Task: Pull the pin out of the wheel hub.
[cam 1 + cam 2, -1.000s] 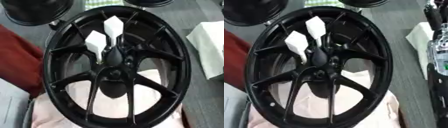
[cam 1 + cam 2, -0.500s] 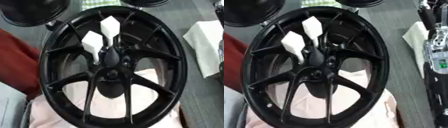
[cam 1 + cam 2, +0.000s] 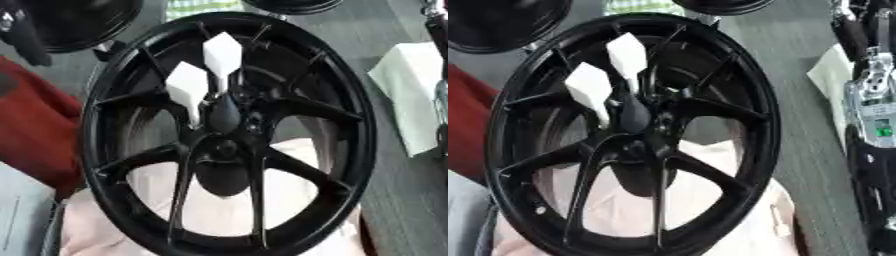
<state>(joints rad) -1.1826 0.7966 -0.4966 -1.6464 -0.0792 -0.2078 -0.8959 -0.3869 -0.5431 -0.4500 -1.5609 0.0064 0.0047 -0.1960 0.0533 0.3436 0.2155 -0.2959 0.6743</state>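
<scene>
A large black wheel hub (image 3: 229,135) fills the middle and leans on a pale pink cloth (image 3: 219,210). Two white pins with flat diamond-shaped heads stick out near its centre, one (image 3: 222,52) higher and one (image 3: 186,86) lower left. My right arm (image 3: 870,105), silver and black, runs along the right edge, clear of the wheel. Its hand (image 3: 849,27) shows only as dark parts at the top right, and nothing can be seen in it. A dark part with a silver spot (image 3: 19,37) in the upper left corner may be my left hand.
Another black wheel (image 3: 83,22) lies at the back left and a third (image 3: 293,5) at the top edge. White folded paper (image 3: 411,95) lies on the grey table to the right. A red cloth (image 3: 31,130) lies at the left.
My right arm has come a little further in along the right edge. A dark part has appeared in the upper left corner. The wheel and both pins have stayed put.
</scene>
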